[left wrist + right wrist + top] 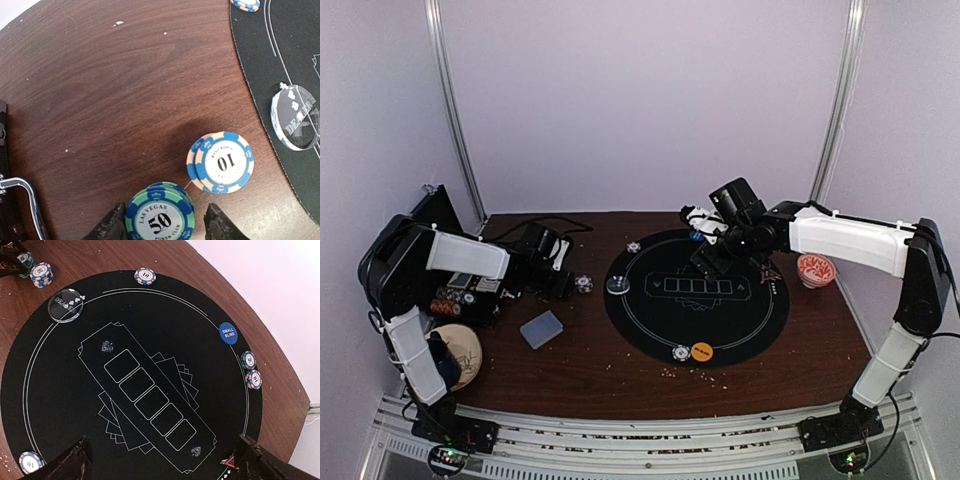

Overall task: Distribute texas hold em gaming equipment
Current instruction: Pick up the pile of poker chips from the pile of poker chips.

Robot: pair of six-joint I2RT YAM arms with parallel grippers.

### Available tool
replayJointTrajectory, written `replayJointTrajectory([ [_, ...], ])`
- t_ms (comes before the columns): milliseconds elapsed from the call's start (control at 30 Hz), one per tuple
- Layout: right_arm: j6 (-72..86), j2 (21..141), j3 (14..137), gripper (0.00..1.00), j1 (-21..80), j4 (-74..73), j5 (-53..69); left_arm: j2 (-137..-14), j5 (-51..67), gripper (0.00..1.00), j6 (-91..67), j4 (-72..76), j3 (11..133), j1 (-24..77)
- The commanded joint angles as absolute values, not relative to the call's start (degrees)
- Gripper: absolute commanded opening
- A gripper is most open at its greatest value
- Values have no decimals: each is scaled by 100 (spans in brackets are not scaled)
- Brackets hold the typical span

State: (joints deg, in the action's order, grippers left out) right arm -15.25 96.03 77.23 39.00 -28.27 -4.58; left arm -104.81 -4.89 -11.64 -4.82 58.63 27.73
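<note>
A green-and-blue "50" poker chip stack (160, 217) stands on the wood between the fingers of my left gripper (167, 220). The left finger is against the stack and the right finger stands a little off it. A blue-and-white "10" chip stack (222, 161) lies just beyond. The clear dealer disc (296, 117) sits on the mat's edge. My right gripper (162, 462) hangs open over the black mat (60, 390), holding nothing. On the mat's rim lie the blue small-blind disc (228, 333), two chip stacks (248, 360), a red printed logo (229, 461) and an orange disc (702, 351). The card deck (541, 328) lies on the wood.
A chip rack (455, 298) and a round wooden piece (460, 350) sit by the left arm. A red-and-white bowl (816, 268) stands right of the mat. More chips lie at the mat's far edge (145, 276) and near edge (30, 462). Cables (535, 225) run along the back left.
</note>
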Motion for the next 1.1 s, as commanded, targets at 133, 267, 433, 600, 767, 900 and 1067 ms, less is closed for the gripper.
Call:
replayJointTrajectory([
  [133,-1527,9483,7633,100,3938,-2685,-580,-10503,-507,43,-1204,-447,6002,2733],
  [267,-1525,9475,7629,100,3938,-2681,-589,-10482,-559,37,-1212,-457,6003,2733],
  [433,-1521,9476,7628,100,3942,-2672,-623,-10363,-624,31,-1230,-441,5982,2739],
  [600,-1525,9458,7627,100,3937,-2663,-641,-10084,-672,27,-1273,-404,5929,2740],
  [767,-1497,9457,7629,100,3938,-2646,-680,-9811,-585,25,-1329,-337,5882,2752],
  [900,-1437,9449,7633,100,3937,-2589,-819,-9819,-511,25,-1328,-393,6064,2848],
  [1067,-1392,9415,7596,100,3916,-2486,-1011,-10127,-519,25,-1332,-559,6566,3075],
])
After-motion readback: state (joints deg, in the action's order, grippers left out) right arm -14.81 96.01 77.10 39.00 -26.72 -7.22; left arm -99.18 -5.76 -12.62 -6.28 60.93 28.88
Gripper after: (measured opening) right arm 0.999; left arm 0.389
